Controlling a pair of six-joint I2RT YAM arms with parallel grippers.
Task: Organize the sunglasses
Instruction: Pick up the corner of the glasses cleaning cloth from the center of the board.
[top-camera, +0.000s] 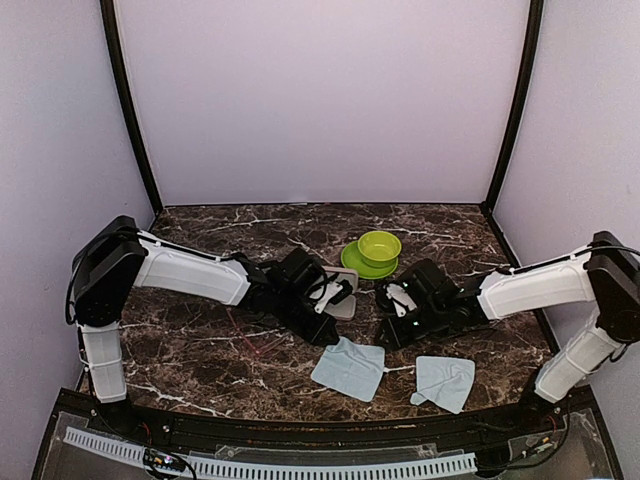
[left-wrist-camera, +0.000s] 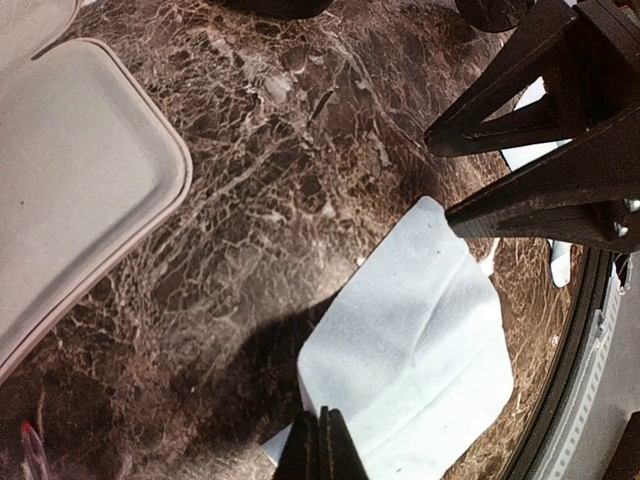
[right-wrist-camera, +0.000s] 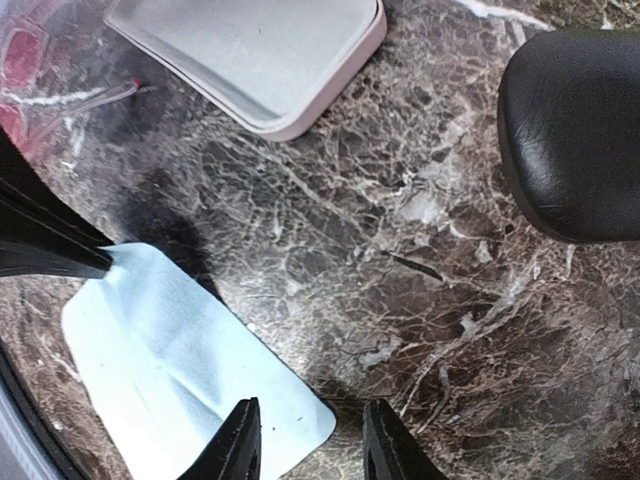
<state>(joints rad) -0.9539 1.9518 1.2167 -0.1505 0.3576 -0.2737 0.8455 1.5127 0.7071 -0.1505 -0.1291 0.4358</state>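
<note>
- Top external: red-pink sunglasses (top-camera: 255, 337) lie on the marble table (top-camera: 200, 372), just left of the left gripper (top-camera: 325, 330).
- Left wrist: the left gripper's jaws are pressed together on a corner of a pale blue cloth (left-wrist-camera: 410, 340).
- Right wrist: the right gripper (right-wrist-camera: 312, 445) is partly parted and holds nothing, at the cloth's corner. An open pink case (right-wrist-camera: 260, 50) lies beyond, with the sunglasses blurred beside it.

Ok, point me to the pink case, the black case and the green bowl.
pink case (right-wrist-camera: 250, 50), right wrist view, grey inner lining.
black case (right-wrist-camera: 575, 120), right wrist view, glossy top.
green bowl (top-camera: 380, 246), top view, inside of the bowl.
</note>
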